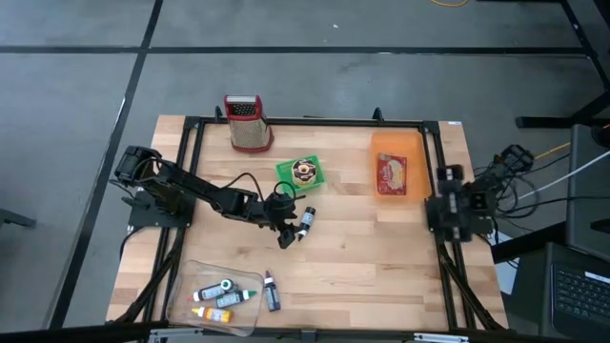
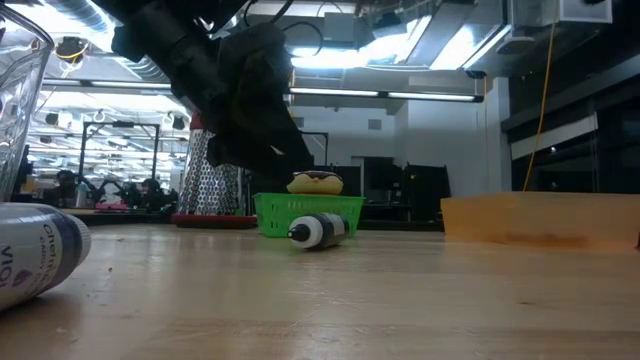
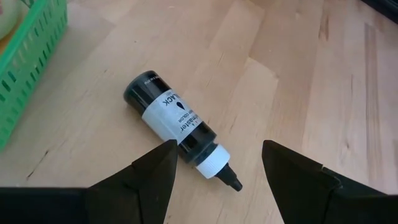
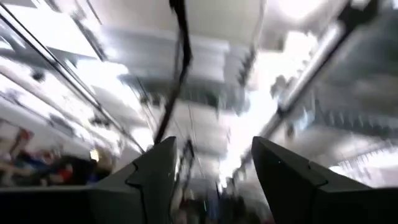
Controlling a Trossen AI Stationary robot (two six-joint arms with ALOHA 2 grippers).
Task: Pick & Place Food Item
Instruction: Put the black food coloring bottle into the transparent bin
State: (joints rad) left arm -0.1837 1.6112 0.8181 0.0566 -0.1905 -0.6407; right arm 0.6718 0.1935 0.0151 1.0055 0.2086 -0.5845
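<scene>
A doughnut (image 1: 304,171) (image 2: 315,182) sits in a small green basket (image 1: 301,172) (image 2: 305,213) at mid-table. A black bottle with a white label (image 3: 177,121) (image 1: 307,221) lies on its side on the wood just in front of the basket. My left gripper (image 3: 217,162) (image 1: 286,233) hangs open above the bottle's nozzle end and slants down, touching nothing. At the table's right edge my right arm is folded back. Its gripper (image 4: 214,168) is open, points up at the ceiling and holds nothing.
An orange tray (image 1: 400,152) with a red packet (image 1: 392,174) stands at the far right. A red-handled grater (image 1: 246,122) stands at the far edge. A clear container (image 1: 214,295) with several small bottles sits near left, a loose bottle (image 1: 273,292) beside it.
</scene>
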